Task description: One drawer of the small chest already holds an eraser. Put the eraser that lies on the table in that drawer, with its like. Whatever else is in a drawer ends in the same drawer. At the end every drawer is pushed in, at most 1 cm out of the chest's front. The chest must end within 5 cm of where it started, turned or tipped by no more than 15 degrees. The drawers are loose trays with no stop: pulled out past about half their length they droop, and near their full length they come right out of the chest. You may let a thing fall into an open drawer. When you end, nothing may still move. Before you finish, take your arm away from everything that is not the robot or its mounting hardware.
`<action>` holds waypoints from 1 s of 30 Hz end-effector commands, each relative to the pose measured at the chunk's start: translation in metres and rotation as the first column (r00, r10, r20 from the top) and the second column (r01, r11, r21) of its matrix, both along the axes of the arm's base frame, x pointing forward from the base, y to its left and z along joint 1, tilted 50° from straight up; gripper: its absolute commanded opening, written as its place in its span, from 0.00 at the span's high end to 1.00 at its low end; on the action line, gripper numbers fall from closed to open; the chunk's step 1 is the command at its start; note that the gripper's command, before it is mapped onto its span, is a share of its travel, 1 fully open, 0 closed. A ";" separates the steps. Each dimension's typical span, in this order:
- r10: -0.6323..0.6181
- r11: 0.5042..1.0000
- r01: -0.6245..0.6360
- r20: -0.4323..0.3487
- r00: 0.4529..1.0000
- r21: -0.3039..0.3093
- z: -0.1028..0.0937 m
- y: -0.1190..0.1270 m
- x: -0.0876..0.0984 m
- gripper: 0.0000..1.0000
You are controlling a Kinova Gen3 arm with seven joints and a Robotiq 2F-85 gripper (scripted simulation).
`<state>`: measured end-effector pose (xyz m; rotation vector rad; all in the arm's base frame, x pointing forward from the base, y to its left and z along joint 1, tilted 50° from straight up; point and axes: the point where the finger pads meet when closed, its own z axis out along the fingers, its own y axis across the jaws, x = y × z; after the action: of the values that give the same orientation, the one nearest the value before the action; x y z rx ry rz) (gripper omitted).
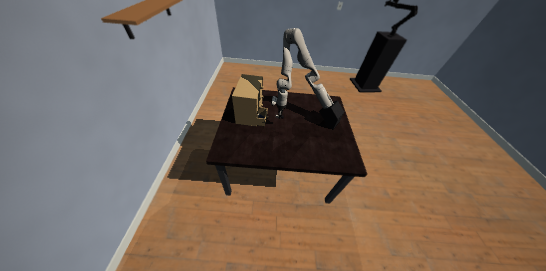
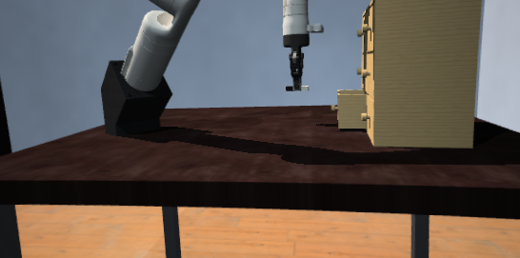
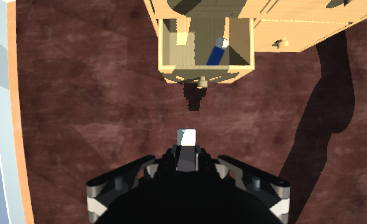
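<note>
My gripper [image 2: 296, 88] [image 3: 186, 151] [image 1: 280, 114] is shut on a small white-grey eraser [image 3: 186, 137] [image 2: 302, 88] and holds it well above the dark table [image 2: 238, 155] [image 1: 290, 148]. The small wooden chest [image 2: 424, 65] [image 1: 246, 100] stands on the table to the right in the exterior view. Its lowest drawer [image 2: 351, 109] [image 3: 206, 71] is pulled out. In the wrist view that drawer lies ahead of the gripper and holds a blue eraser with a white end [image 3: 217, 51] and a small tan block [image 3: 182, 38]. The upper drawers [image 2: 367, 36] look pushed in.
The arm's black base [image 2: 133, 103] [image 1: 331, 113] sits on the table away from the chest. The table's edge [image 3: 14, 100] runs along the left of the wrist view. A wall shelf [image 1: 145, 9] and a black stand [image 1: 377, 60] are far from the table.
</note>
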<state>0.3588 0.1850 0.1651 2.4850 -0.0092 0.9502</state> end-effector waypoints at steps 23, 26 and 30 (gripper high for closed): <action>0.000 1.000 0.000 0.001 1.000 0.002 0.019 0.013 -0.018 0.81; 0.000 1.000 0.000 0.001 1.000 0.002 0.021 0.015 -0.021 0.81; 0.000 1.000 0.000 0.001 1.000 0.002 0.021 0.015 -0.021 0.81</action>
<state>0.3391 0.1973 0.1858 2.4804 -0.0152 0.9491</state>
